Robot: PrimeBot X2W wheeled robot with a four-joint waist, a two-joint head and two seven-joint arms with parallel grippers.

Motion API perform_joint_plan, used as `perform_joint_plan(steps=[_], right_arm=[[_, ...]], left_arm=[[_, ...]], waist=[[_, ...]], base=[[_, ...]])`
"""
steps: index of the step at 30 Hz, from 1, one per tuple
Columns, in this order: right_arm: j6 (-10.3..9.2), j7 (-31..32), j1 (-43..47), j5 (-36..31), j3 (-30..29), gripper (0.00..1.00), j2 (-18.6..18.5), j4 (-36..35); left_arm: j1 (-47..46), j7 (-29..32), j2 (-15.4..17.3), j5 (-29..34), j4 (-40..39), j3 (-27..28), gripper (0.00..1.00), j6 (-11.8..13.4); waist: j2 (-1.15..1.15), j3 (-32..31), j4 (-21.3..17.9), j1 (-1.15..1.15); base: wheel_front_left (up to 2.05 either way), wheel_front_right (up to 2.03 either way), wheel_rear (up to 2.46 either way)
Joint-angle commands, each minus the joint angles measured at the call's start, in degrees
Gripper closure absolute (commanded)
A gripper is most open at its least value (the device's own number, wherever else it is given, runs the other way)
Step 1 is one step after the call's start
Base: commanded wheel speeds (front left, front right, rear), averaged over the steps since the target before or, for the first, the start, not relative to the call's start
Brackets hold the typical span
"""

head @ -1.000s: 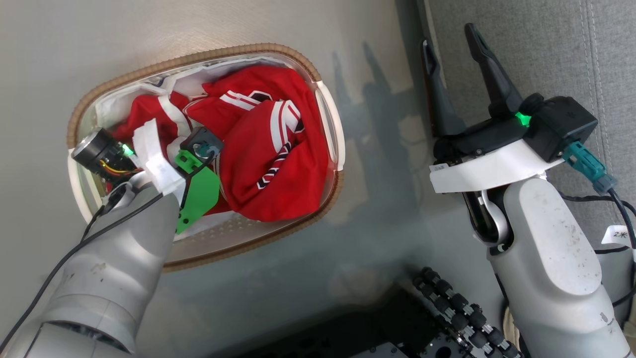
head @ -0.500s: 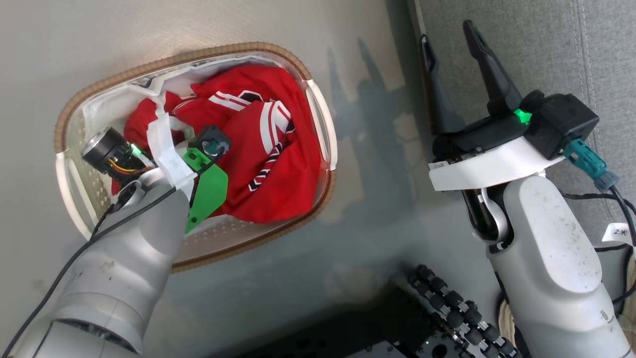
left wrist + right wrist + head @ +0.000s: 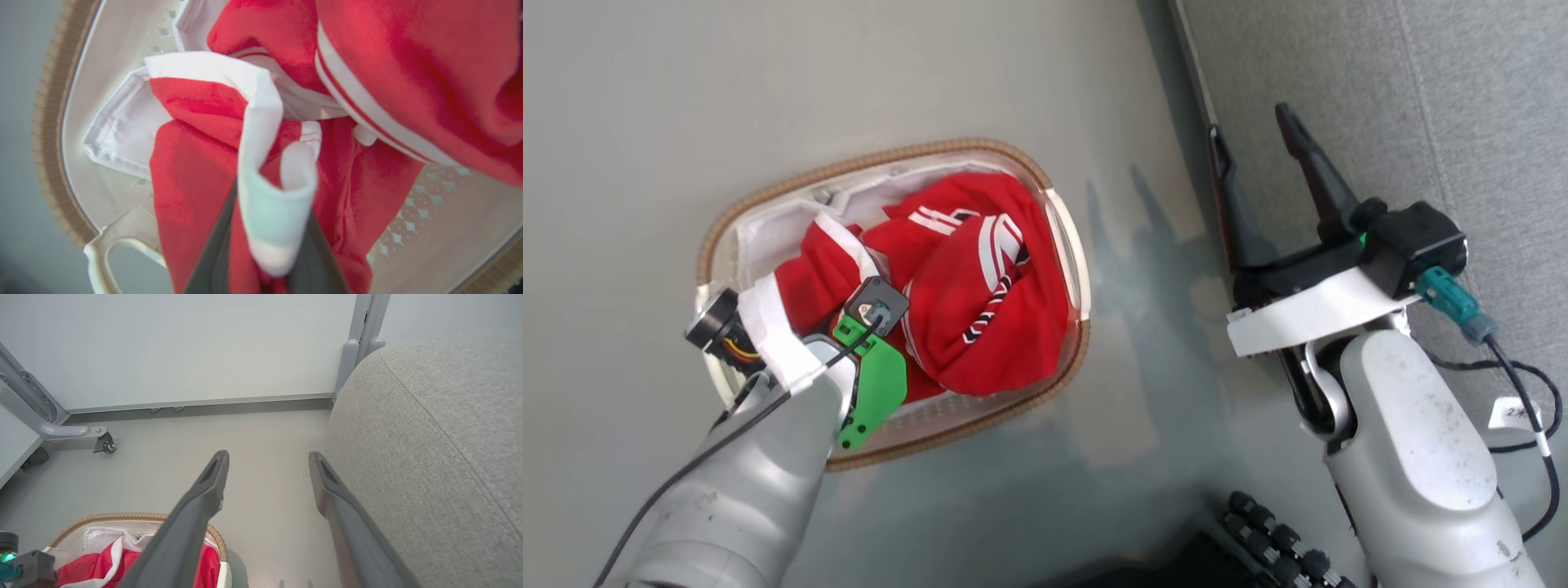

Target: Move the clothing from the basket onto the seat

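Note:
Two crumpled red garments with white stripes lie in the oval white basket with its brown rim, which stands on the floor. My left gripper reaches down into the basket's near left end. It is shut on a fold of red cloth with white trim, and the cloth covers the fingertips. Over the floor, my right gripper hangs open and holds nothing, beside the edge of the grey seat.
A white liner shows under the clothing. Grey floor separates basket and seat. In the right wrist view a white wall panel and a metal frame leg with a caster stand beyond. My base's black rollers sit bottom right.
The head camera has shifted, so the basket shows lower and smaller. My left wrist has risen a little at the basket's near left end with the white-trimmed red fold. The right gripper stays open.

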Motion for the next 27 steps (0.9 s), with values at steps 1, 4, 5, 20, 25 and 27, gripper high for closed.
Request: perform_joint_plan(steps=[1, 4, 5, 20, 25, 27], right_arm=[[-0.04, -0.1, 1.4, -0.7, 0.0, 0.00, -0.2, 0.7], [-0.04, -0.1, 3.1, -1.4, 0.0, 0.00, -0.2, 1.7], [-0.04, -0.1, 3.6, -1.4, 0.0, 0.00, -0.2, 2.1], [-0.04, -0.1, 11.3, -3.4, -0.1, 0.00, -0.2, 5.4], [-0.04, -0.1, 13.5, -3.6, -0.4, 0.00, -0.4, 5.9], [-0.04, -0.1, 14.5, -3.6, -0.2, 0.00, -0.6, 6.0]], left_arm=[[1.6, -1.3, -0.2, -0.7, -0.1, 0.4, 1.00, -0.5], [3.6, -5.7, -0.7, -2.9, -0.2, 1.5, 1.00, -1.3], [4.2, -7.3, -0.8, -3.8, -0.3, 2.0, 1.00, -1.6], [15.7, -14.6, -1.5, -13.8, -16.9, 8.5, 1.00, -2.7], [19.5, -14.6, -1.2, -15.1, -26.9, 11.5, 1.00, -2.8], [21.2, -14.6, -1.3, -15.6, -30.6, 12.5, 1.00, -2.8]], waist=[[0.00, -6.7, 2.5, 0.00], [0.00, -10.3, 3.7, 0.00], [0.00, -11.3, 4.0, 0.00], [0.00, -24.1, 8.8, 0.00], [0.00, -27.2, 10.0, 0.00], [0.00, -28.5, 10.5, 0.00]], base=[[0.00, 0.00, 0.00], [0.00, 0.00, 0.00], [0.00, 0.00, 0.00], [0.00, 0.00, 0.00], [0.00, 0.00, 0.00], [0.00, 0.00, 0.00]])
